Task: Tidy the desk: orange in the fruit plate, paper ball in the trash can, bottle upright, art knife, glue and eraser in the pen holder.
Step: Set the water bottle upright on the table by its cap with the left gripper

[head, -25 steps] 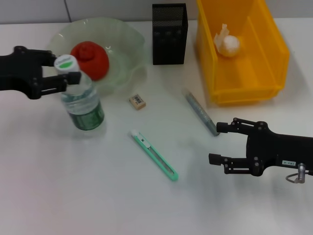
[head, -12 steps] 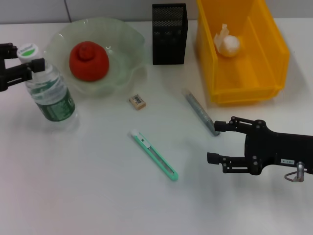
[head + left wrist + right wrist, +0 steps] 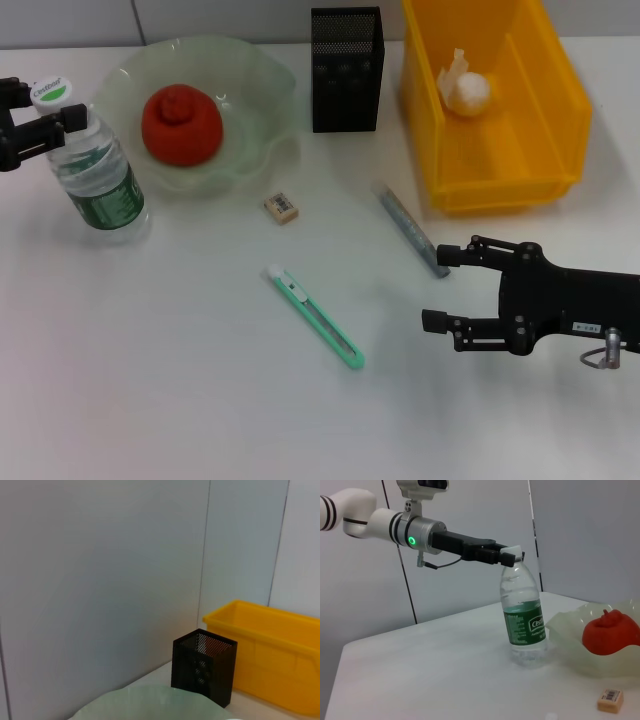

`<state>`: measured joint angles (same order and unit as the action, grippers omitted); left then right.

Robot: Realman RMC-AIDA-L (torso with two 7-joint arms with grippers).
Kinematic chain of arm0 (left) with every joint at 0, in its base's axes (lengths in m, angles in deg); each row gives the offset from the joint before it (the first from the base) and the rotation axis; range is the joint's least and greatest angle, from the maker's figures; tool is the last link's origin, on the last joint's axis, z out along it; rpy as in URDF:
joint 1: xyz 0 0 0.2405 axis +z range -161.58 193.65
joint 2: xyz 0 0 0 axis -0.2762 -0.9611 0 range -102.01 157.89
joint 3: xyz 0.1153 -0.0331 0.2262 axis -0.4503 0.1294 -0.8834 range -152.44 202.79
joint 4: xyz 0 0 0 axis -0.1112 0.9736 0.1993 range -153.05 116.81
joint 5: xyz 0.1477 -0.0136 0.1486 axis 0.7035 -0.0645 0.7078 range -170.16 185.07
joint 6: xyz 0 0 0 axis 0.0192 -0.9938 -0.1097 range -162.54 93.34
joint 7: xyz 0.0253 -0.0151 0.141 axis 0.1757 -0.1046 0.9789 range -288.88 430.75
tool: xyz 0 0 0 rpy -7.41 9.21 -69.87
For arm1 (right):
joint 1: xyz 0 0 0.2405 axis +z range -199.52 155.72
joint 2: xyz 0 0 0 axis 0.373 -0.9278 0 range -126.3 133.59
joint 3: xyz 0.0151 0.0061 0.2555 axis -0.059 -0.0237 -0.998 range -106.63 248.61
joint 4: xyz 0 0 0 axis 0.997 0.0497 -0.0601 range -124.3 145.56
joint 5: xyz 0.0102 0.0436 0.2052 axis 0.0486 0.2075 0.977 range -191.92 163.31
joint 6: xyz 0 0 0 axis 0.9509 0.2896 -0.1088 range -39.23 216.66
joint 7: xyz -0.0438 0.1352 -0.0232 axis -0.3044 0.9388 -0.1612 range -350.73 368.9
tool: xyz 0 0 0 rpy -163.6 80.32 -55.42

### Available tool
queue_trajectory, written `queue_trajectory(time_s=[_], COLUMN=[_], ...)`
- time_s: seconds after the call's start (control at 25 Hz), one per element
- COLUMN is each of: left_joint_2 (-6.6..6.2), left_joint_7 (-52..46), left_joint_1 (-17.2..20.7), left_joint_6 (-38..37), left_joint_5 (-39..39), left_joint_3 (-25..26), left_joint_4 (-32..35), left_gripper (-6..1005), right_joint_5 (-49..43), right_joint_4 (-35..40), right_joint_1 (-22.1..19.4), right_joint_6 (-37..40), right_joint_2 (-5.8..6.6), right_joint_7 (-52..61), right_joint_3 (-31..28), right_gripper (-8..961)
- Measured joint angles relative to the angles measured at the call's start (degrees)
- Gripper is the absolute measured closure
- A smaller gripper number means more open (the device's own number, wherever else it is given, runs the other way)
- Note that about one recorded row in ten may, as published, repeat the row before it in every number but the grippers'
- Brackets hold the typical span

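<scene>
I hold the bottle (image 3: 98, 180) by its neck with my left gripper (image 3: 45, 125), fingers clamped just under the white cap, because a grip that high lets the base settle flat on the desk (image 3: 200, 400) and keeps the bottle from tipping. It stands upright directly below my left fingers, its base on the desk as far as I can judge, just beside the fruit plate (image 3: 255, 95). The orange (image 3: 181, 123) sits in that plate, off to the inner side of my left gripper, so I judge that part done. The paper ball (image 3: 466, 88) lies in the yellow trash can (image 3: 560, 110), well beyond my right gripper (image 3: 438, 288).

My right gripper hovers low over the desk with its fingers spread wide and nothing between them. The glue stick (image 3: 410, 227) lies just past its upper fingertip, angled away toward the pen holder (image 3: 346, 70). The art knife (image 3: 315, 316) lies on the desk out ahead of the open fingers, and the eraser (image 3: 281, 207) farther on, toward the plate. I judge these three remain for the holder, and the glue looks the handiest.
</scene>
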<state>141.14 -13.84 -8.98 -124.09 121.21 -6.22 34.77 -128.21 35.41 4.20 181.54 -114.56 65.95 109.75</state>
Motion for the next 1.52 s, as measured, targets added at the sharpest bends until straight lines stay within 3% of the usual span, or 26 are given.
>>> queue_trajectory(time_s=[0.96, 1.52], left_joint_2=[0.41, 0.88], left_joint_7=[0.0, 0.4], left_joint_1=[-0.3, -0.4], left_joint_6=[1.7, 2.8], left_joint_5=[0.9, 0.9], left_joint_3=[-1.6, -2.3], left_joint_4=[0.0, 0.4], left_gripper=[556, 421], right_joint_5=[0.0, 0.0], right_joint_4=[0.0, 0.0], right_joint_1=[0.2, 0.3], right_joint_6=[-0.1, -0.4], right_joint_2=[0.30, 0.34], right_joint_7=[-0.1, -0.1], right_joint_3=[0.0, 0.0], right_gripper=[120, 120])
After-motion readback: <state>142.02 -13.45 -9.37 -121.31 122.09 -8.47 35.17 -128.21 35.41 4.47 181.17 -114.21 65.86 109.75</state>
